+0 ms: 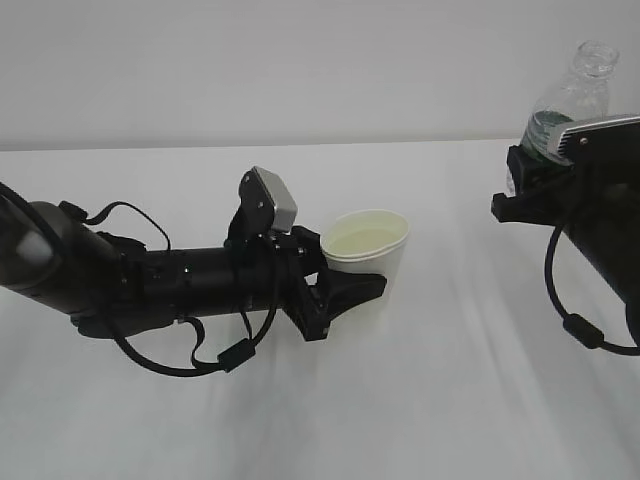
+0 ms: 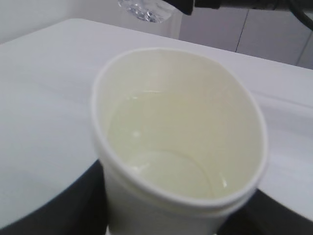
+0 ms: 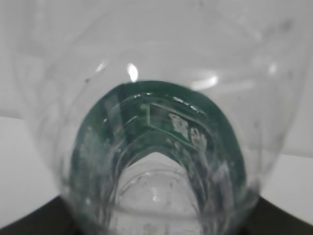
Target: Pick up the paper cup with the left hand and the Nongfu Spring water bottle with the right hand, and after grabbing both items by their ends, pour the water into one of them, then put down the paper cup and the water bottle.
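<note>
The white paper cup (image 1: 372,255) sits between the two black fingers of my left gripper (image 1: 362,285), which is shut on its lower wall. Clear water (image 2: 164,152) lies in the cup's cream inside, well below the rim; dark fingers (image 2: 46,210) flank the cup (image 2: 146,205). At the far right, higher up, my right gripper (image 1: 535,165) is shut on the Nongfu Spring water bottle (image 1: 575,95), which stands upright and capless with its green label (image 1: 548,130) at the jaws. The bottle (image 3: 156,98) fills the right wrist view. Whether the cup rests on the table I cannot tell.
The white table (image 1: 450,400) runs under both arms to a pale wall behind. The bottle's base (image 2: 144,9) and right arm (image 2: 234,4) show at the top of the left wrist view, beyond the cup. A black cable (image 1: 580,325) loops below the right arm.
</note>
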